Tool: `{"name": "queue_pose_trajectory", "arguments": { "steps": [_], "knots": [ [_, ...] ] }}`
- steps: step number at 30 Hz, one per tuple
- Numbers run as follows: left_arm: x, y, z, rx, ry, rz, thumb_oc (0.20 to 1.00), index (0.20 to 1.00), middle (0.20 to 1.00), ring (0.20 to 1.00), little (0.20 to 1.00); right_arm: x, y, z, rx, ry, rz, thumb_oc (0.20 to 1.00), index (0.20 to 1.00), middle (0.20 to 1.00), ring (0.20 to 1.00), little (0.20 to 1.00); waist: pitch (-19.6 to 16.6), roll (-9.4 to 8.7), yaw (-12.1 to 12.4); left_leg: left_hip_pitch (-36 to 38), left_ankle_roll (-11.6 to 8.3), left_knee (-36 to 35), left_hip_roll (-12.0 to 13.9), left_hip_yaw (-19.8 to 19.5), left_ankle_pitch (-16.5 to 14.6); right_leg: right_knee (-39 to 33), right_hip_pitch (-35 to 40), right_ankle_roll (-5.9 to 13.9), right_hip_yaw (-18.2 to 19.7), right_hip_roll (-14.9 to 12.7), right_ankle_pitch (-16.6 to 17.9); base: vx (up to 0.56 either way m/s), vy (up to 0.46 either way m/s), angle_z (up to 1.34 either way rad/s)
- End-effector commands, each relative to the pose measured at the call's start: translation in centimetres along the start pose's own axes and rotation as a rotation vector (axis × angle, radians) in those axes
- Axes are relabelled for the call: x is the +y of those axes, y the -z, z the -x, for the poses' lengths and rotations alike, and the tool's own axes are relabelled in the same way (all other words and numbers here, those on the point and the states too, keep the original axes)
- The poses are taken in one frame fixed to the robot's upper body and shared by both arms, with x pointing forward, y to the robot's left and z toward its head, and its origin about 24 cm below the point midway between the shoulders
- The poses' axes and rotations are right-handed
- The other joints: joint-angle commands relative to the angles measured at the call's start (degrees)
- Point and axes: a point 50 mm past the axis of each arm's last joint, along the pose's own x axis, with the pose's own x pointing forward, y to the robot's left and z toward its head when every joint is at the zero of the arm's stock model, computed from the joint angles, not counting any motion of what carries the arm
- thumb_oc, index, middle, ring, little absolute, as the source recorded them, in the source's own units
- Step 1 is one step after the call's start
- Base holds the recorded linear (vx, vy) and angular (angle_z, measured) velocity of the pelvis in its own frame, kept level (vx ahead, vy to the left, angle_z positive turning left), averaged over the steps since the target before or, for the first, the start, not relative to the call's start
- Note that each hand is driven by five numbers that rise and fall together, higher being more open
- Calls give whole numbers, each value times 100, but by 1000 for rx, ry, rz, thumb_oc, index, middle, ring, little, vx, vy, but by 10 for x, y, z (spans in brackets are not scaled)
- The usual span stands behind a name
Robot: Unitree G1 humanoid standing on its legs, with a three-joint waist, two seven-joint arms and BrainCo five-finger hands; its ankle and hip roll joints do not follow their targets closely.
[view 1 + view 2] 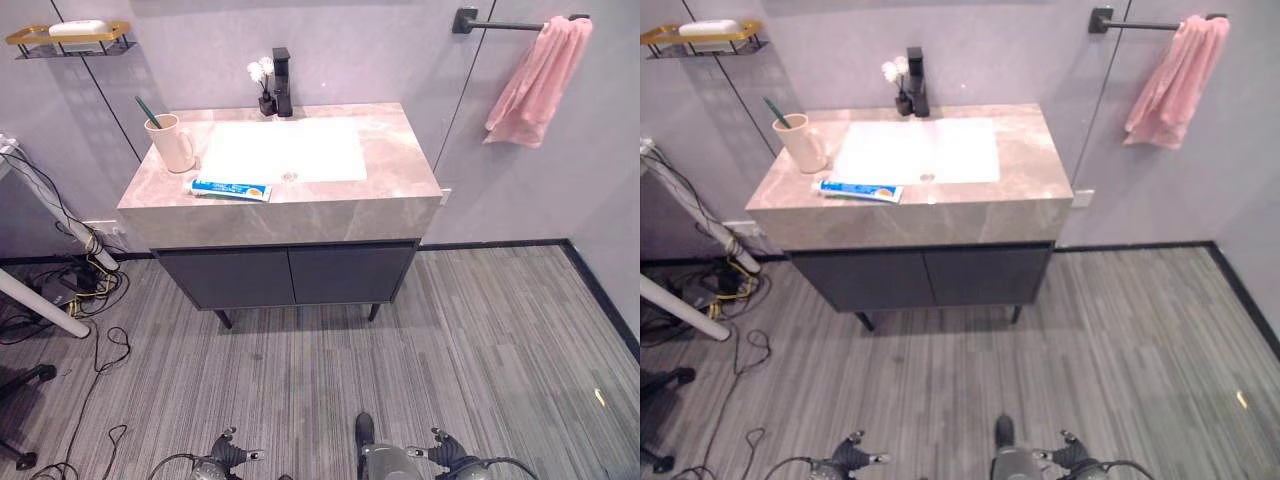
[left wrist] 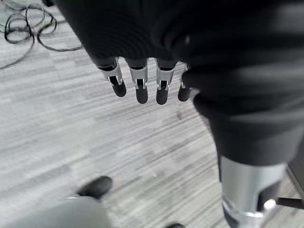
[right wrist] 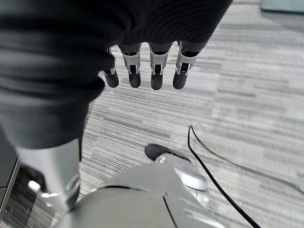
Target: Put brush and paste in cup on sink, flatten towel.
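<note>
A beige cup (image 1: 172, 143) stands at the left end of the grey stone counter (image 1: 400, 150), with a green toothbrush (image 1: 147, 112) leaning inside it. A blue-and-white toothpaste tube (image 1: 231, 189) lies flat on the counter's front edge, right of the cup and in front of the white basin (image 1: 283, 150). A pink towel (image 1: 535, 80) hangs bunched on the black wall bar (image 1: 500, 22) at upper right. My left hand (image 2: 137, 80) and right hand (image 3: 142, 71) hang over the floor, well short of the counter, fingers straight and holding nothing.
A black faucet (image 1: 282, 82) and a small vase of white flowers (image 1: 263, 85) stand behind the basin. A wall shelf with soap (image 1: 70, 38) is at upper left. Cables (image 1: 70, 290) and a white leg (image 1: 40, 300) crowd the floor at left. Dark cabinet doors (image 1: 290, 275) face me.
</note>
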Motion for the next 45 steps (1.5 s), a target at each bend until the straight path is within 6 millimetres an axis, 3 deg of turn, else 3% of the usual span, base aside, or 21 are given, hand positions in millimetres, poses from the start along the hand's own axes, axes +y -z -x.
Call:
{"name": "queue_pose_trajectory", "arguments": {
  "steps": [1,5,6,7,10,11,12,14,16,18,20,21,23,24,26,29,33,37,41,43,45],
  "knots": [
    [18,-16,-5,-35,-43,21,1000,1000,1000,1000,1000,-4,-16,-4,-42,-11,45,1000,1000,1000,1000,1000,-14,-84,-98,805,154,38,-469,-79,-224,203,-854,14,473,157,789,354,-163,0],
    [19,-16,-5,-35,-40,31,1000,1000,1000,1000,1000,-6,-15,-3,-39,-12,60,1000,1000,1000,1000,1000,-98,-13,-120,765,-45,245,-254,-143,87,320,-783,-129,328,330,558,257,-135,2],
    [19,-19,-6,-41,-39,40,1000,1000,1000,1000,1000,-9,-12,-3,-30,-7,61,1000,1000,1000,1000,1000,-125,1,-114,646,-238,671,-150,-176,494,266,-600,-223,249,404,453,292,-176,5],
    [19,-19,-6,-41,-39,40,1000,1000,1000,1000,1000,-9,-12,-3,-30,-7,61,1000,1000,1000,1000,1000,-122,3,-118,647,-239,673,-148,-180,493,263,-596,-223,245,404,453,270,-172,12],
    [21,-29,-7,-68,-45,46,1000,1000,1000,1000,1000,-14,-10,-3,-26,3,67,1000,1000,1000,1000,1000,-109,-62,-119,330,-520,1465,-6,-72,1113,144,-308,-388,160,436,306,190,-132,17],
    [21,-29,-7,-68,-45,46,1000,1000,1000,1000,1000,-14,-10,-3,-26,4,67,1000,1000,1000,1000,1000,-106,-60,-121,329,-521,1472,-3,-75,1109,143,-305,-389,157,437,306,222,-154,13],
    [22,-34,-8,-84,-44,48,1000,1000,1000,1000,1000,-17,-6,-2,-11,14,69,1000,1000,1000,1000,1000,-74,-120,-111,136,-593,1912,144,148,1414,95,-117,-509,129,443,183,244,-175,15],
    [21,-38,-8,-99,-42,41,1000,1000,1000,1000,1000,-21,-1,-1,8,30,54,1000,1000,1000,1000,1000,-38,-166,-102,-64,-650,2384,232,375,1654,51,44,-614,80,451,107,270,-178,8],
    [20,-38,-8,-101,-37,36,1000,1000,1000,1000,1000,-23,6,0,31,38,41,1000,1000,1000,1000,1000,-44,-152,-114,-115,-594,2194,414,688,1649,-3,174,-625,12,421,6,227,-73,14],
    [18,-43,-8,-120,-23,1,1000,1000,1000,1000,1000,-28,15,2,60,58,22,1000,1000,1000,1000,1000,-59,-111,-171,-403,-476,1367,526,1282,1212,-96,356,-483,-132,239,-139,266,30,26],
    [17,-43,-8,-120,-23,1,1000,1000,1000,1000,1000,-28,16,2,61,58,22,1000,1000,1000,1000,1000,-54,-108,-168,-393,-472,1367,525,1285,1204,-92,363,-478,-130,238,-146,138,54,48],
    [19,-49,-9,-140,-26,-15,1000,1000,1000,1000,1000,-34,16,2,64,73,40,1000,1000,1000,1000,1000,-22,-128,-106,-956,-361,904,320,1340,839,-141,511,-389,-110,101,-259,211,96,79],
    [20,-51,-9,-148,-30,-13,1000,1000,1000,1000,1000,-35,15,2,63,74,53,1000,1000,1000,1000,1000,-11,-125,-60,-1199,-346,648,253,1246,872,-161,569,-367,-47,90,-305,241,98,33],
    [23,-53,-9,-151,-47,0,1000,1000,1000,1000,1000,-34,15,2,64,71,72,1000,1000,1000,1000,1000,25,-89,90,-1616,-398,113,329,918,1331,-210,761,-366,115,168,-371,294,100,-17],
    [26,-51,-9,-143,-62,8,1000,1000,1000,1000,1000,-32,16,2,69,70,85,1000,1000,1000,1000,1000,76,-83,177,-1983,-518,-324,610,781,1731,-219,1034,-345,262,167,-504,403,151,-37],
    [28,-45,-9,-122,-77,1,1000,1000,1000,1000,1000,-31,15,2,68,69,81,1000,1000,1000,1000,1000,8,-69,247,-2112,-625,-324,797,763,1879,-198,1311,-271,508,139,-659,363,171,-58],
    [29,-34,-8,-94,-70,-30,1000,1000,1000,1000,1000,-27,18,2,85,50,82,1000,1000,1000,1000,1000,-146,-107,389,-1905,-487,-248,602,478,1827,-66,1599,-128,822,-135,-854,373,291,-69],
    [35,-37,-9,-106,-71,-75,1000,1000,1000,1000,1000,-25,19,2,88,39,71,1000,1000,1000,1000,1000,-127,-225,413,-2014,-222,413,275,506,1394,341,1478,27,1002,-461,-561,215,279,-34],
    [37,-39,-8,-133,-61,-129,1000,1000,1000,1000,1000,-22,15,1,74,23,87,1000,1000,1000,1000,1000,-84,-241,439,-1937,-3,540,31,631,1143,949,1138,119,1128,-692,133,126,221,-5],
    [41,-41,-8,-149,-59,-156,1000,1000,1000,1000,1000,-22,-1,-2,14,20,127,1000,1000,1000,1000,1000,76,-145,439,-1590,179,356,-90,691,1024,1928,558,42,930,-749,658,199,431,-30],
    [39,-38,-8,-145,-38,-198,1000,1000,1000,1000,1000,-21,-13,-3,-39,17,131,1000,1000,1000,1000,1000,183,-81,407,-1418,271,320,-180,706,879,2242,354,15,636,-681,662,176,321,-18]
  ]
}}
